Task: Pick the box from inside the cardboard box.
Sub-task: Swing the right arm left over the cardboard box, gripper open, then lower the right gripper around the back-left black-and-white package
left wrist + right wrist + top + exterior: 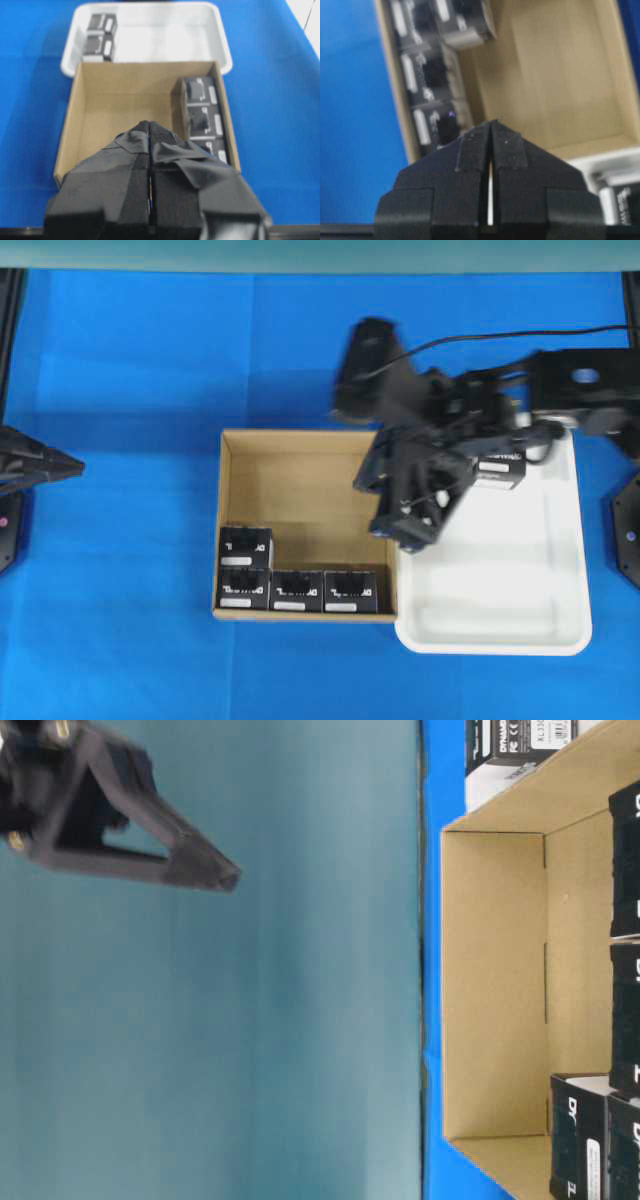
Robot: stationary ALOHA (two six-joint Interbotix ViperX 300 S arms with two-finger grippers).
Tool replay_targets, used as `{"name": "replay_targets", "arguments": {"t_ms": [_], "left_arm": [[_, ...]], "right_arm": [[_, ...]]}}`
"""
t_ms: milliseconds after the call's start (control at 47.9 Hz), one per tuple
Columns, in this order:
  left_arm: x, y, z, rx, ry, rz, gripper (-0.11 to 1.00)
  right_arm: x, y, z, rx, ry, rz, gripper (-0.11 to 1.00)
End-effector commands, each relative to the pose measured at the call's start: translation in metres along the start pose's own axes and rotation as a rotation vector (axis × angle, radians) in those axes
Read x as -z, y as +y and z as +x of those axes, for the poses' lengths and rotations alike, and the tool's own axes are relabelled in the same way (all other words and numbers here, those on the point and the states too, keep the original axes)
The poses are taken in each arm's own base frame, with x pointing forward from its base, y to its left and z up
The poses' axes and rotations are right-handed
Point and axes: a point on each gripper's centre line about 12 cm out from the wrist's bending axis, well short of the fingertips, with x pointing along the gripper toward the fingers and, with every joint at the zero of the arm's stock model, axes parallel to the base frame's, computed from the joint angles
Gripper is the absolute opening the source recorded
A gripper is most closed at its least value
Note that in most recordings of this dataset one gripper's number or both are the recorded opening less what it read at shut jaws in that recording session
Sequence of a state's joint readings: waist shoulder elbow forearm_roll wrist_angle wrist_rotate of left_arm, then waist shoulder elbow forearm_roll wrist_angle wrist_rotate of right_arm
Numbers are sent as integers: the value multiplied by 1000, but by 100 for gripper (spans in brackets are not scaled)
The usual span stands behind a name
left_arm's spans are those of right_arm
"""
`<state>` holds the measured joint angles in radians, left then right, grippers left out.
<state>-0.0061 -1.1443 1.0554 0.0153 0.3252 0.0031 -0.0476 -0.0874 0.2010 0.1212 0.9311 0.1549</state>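
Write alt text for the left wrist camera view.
The shut left gripper points over a brown cardboard box holding black boxes along its right wall. Beyond it, a white tray holds two more on blue cloth.

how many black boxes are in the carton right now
4 boxes in the carton: one at its left wall, three in a row along the front wall. The arm overhangs the right side, so another may be hidden.

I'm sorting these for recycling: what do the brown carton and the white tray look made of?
The cardboard box looks like plain corrugated cardboard: matte brown, with folded flap seams on its walls. The white tray looks like moulded plastic: smooth, slightly glossy, with rounded corners and a rolled rim, though coated metal can't be excluded.
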Motion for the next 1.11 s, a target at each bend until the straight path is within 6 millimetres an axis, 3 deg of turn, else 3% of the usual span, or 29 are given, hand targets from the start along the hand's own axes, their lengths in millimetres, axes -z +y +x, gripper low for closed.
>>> {"name": "replay_targets", "arguments": {"t_ms": [0,292,459,626,835,981,1085], "left_arm": [[-9,1,-2,-3,-9,-1,-6],[-13,1,-8,-3,-8,-1,-6],[-13,1,-9,-4,-11,-1,-6],[-13,1,-9,-4,-11,-1,-6],[-14,1,-9,-4,-14,1,-6],[-14,1,-9,-4,-14,1,-6],[-14,1,-9,-4,-14,1,-6]], "right_arm": [[-13,3,8,5,71,-34,-1],[-54,12,23,-53,225,-119,-1],[-75,7,28,-144,232,-157,-1],[-80,-3,39,-167,279,-158,-1],[-85,0,53,-192,308,-162,2],[-92,2,59,-219,296,-154,11],[-94,4,62,-232,284,-148,30]]}}
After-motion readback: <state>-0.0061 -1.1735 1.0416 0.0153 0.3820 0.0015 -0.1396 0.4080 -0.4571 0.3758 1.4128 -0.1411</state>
